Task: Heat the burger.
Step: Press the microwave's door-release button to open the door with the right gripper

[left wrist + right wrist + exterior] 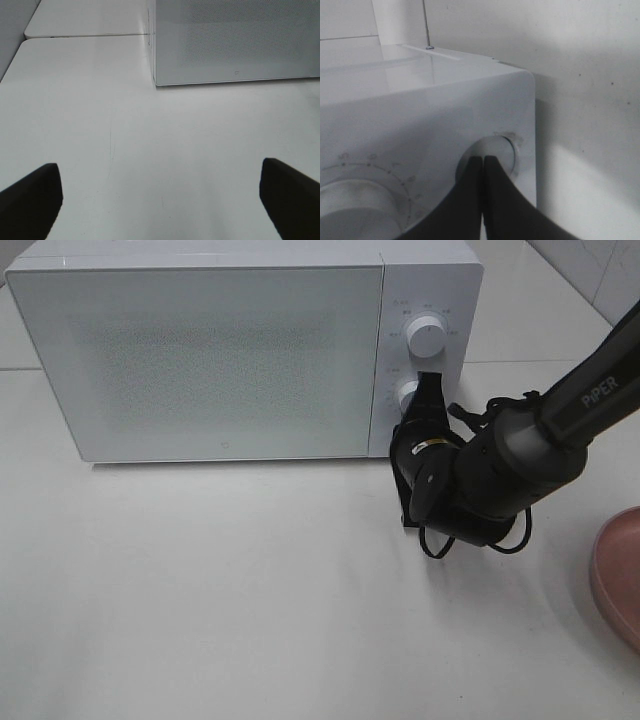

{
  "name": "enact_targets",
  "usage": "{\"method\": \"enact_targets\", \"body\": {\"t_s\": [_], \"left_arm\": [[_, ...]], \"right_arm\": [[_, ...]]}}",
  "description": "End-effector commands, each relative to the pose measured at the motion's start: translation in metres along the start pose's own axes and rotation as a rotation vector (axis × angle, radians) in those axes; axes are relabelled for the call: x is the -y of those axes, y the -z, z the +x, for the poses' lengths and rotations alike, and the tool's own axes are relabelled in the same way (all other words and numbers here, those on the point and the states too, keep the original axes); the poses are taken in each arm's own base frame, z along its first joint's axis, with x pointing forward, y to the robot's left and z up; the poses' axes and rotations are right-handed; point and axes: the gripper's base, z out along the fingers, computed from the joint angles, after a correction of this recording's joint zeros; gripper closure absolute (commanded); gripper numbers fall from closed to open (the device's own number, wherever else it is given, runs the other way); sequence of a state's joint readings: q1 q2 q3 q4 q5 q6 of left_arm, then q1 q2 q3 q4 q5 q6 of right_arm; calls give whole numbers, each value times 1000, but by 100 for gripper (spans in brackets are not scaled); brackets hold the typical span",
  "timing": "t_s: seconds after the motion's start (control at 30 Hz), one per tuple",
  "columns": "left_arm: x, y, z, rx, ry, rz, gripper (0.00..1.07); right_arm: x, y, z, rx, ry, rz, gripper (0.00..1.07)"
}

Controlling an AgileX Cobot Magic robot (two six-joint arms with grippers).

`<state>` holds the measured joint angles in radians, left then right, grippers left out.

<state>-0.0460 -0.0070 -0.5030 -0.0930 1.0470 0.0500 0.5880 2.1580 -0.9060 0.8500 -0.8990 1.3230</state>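
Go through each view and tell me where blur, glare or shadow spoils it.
Exterior high: even light, soft shadow under the microwave, its door speckled. Left wrist: the open left pincer shows as dark blurred wedges; the table looks washed out. Right wrist: dim, the shut right pincer out of focus against a knob, sheen on the microwave's top.

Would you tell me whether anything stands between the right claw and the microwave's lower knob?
Nothing visible does: the right claw, shut, has its tips at the lower knob of the microwave. Its door is closed; no burger is in view.
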Motion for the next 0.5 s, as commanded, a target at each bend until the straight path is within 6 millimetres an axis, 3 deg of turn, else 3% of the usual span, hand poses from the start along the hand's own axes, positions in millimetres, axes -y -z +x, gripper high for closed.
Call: {"method": "enact_targets", "body": {"t_s": [0.03,0.33,0.5], "left_arm": [[1,3,1,29,8,6,7],[1,3,1,29,8,6,7],[1,3,1,29,8,6,7]], "right_arm": [[-23,-5,4,0,-22,-140,107],[-33,-18,0,31,-46,-199,107],[-40,-29,8,27,-42,-276,107]]}}
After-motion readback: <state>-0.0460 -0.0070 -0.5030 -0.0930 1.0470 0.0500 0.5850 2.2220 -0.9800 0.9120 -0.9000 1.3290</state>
